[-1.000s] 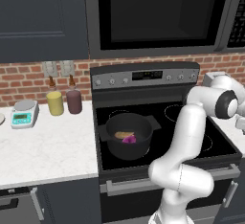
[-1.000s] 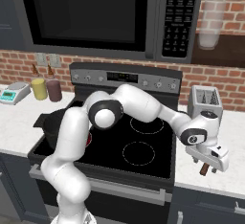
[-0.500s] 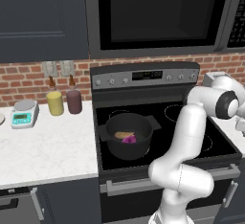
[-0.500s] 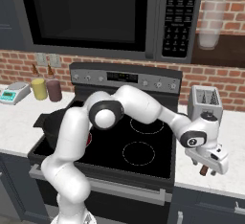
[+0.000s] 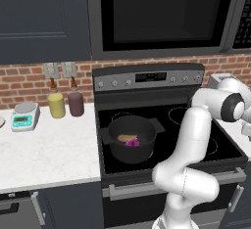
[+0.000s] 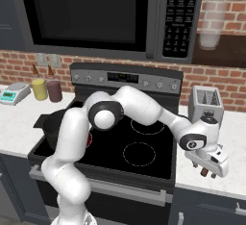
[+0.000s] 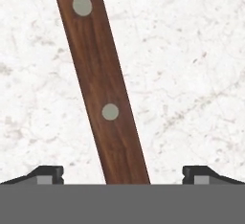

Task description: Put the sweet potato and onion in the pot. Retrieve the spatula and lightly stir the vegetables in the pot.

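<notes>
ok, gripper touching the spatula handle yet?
Apart. In the hand view the gripper is open, its fingertips wide on either side of the spatula handle, with white counter visible between each tip and the wood.

The pot (image 5: 131, 137) is matte dark grey, nearly black, like the black stovetop (image 5: 162, 130) under it. Inside sit a tan-orange sweet potato (image 5: 126, 138) and a pink-purple onion (image 5: 132, 143). The spatula (image 7: 100, 89) handle is dark reddish-brown wood grain with two pale grey rivets. It lies on a white bench (image 7: 191, 74) with faint grey-brown marbling. At the back of the other bench, left of the stove, stand a yellow jar (image 5: 56, 105) and a maroon one (image 5: 76, 103), before a red brick wall (image 5: 24, 81) with pale mortar. The fingers (image 7: 196, 174) are dark grey.
</notes>
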